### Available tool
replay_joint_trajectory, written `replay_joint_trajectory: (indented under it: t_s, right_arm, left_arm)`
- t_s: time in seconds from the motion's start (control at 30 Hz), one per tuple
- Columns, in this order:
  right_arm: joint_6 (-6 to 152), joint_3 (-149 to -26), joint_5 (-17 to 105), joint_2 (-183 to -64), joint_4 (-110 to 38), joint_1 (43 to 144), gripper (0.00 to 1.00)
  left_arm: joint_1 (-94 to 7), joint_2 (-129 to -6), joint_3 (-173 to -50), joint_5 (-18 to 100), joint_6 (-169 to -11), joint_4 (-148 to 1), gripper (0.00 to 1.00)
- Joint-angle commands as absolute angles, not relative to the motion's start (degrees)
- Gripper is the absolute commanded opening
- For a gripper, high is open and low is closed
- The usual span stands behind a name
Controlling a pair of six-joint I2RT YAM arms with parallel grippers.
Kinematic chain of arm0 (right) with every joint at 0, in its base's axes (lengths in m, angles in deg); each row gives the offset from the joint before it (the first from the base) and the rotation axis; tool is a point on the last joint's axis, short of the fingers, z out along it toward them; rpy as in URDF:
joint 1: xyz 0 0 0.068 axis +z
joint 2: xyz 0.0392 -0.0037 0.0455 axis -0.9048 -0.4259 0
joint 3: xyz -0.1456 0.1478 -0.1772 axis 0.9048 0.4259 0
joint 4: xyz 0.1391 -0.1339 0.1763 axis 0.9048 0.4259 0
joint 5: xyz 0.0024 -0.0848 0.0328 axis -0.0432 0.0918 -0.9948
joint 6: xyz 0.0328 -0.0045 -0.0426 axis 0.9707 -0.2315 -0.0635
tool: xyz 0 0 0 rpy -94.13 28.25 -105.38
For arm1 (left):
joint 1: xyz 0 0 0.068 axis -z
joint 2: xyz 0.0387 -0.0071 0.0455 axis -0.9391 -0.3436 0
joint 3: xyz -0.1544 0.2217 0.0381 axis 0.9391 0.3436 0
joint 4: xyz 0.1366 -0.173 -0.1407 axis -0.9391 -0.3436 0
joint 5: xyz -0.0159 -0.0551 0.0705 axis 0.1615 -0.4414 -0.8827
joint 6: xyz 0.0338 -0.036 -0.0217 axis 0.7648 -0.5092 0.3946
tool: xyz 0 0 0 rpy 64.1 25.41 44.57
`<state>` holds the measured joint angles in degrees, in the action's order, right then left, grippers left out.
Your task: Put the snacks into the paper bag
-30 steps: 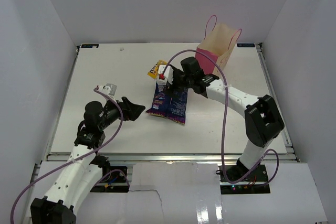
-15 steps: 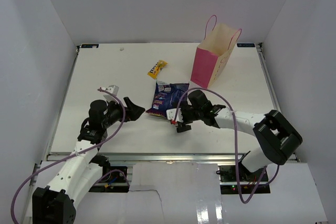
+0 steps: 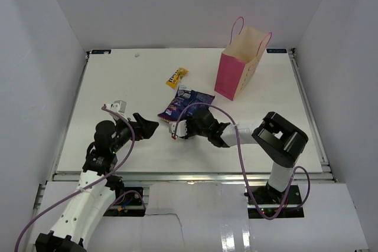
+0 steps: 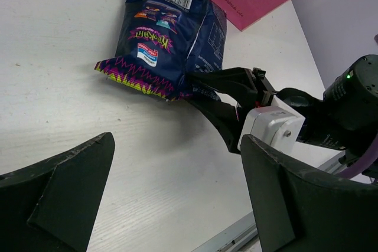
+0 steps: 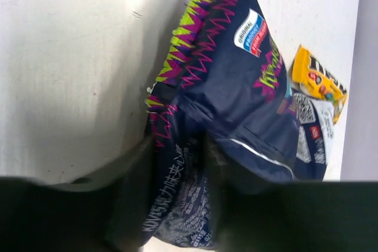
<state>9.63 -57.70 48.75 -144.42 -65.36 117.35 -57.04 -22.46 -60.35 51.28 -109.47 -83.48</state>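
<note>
White walls enclose a pale table where two robot arms work from the near edge. Nearest the camera, on the left, the left gripper hangs well above the tabletop with its jaws spread wide and nothing between them, pointing toward the middle of the table.

Just to its right, the right gripper reaches in low from the right side. Its two dark fingers are clamped on the near corner of the snack bag. The left wrist view shows one finger above and one below the bag's crimped, zigzag-printed edge, and the right wrist view shows the crinkled dark blue-purple foil pinched between them. The rest of the bag lies on the table just beyond the gripper, its barcode end pointing away from the arms.

Farther back, a yellow candy packet lies flat on the surface, near the snack bag's far end but apart from it. To the right of it, toward the far right of the table, the pink paper bag stands upright with its mouth open and its thin loop handles raised.
</note>
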Motion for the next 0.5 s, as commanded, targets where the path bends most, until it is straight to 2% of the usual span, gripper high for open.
replay_joint_trajectory:
  t_s: [0.0, 0.03, 0.07, 0.47]
  right_arm:
    - [12.4, -58.9, 54.9, -144.9, -66.8, 117.3, 0.36]
    - [12.9, -58.8, 55.3, -144.6, -66.6, 117.4, 0.18]
    - [13.3, -58.6, 55.4, -143.4, -66.1, 117.2, 0.09]
    - [18.7, -59.3, 39.7, -123.8, -59.0, 112.3, 0.08]
  left_arm:
    - [-57.1, -22.9, -59.7, 50.6, -109.8, -83.7, 0.98]
    - [-57.1, -23.1, -59.6, 50.8, -109.8, -83.3, 0.98]
    - [-57.1, -23.7, -59.4, 51.1, -109.8, -82.9, 0.98]
    - [-57.1, -23.7, -58.9, 52.9, -110.2, -80.5, 0.98]
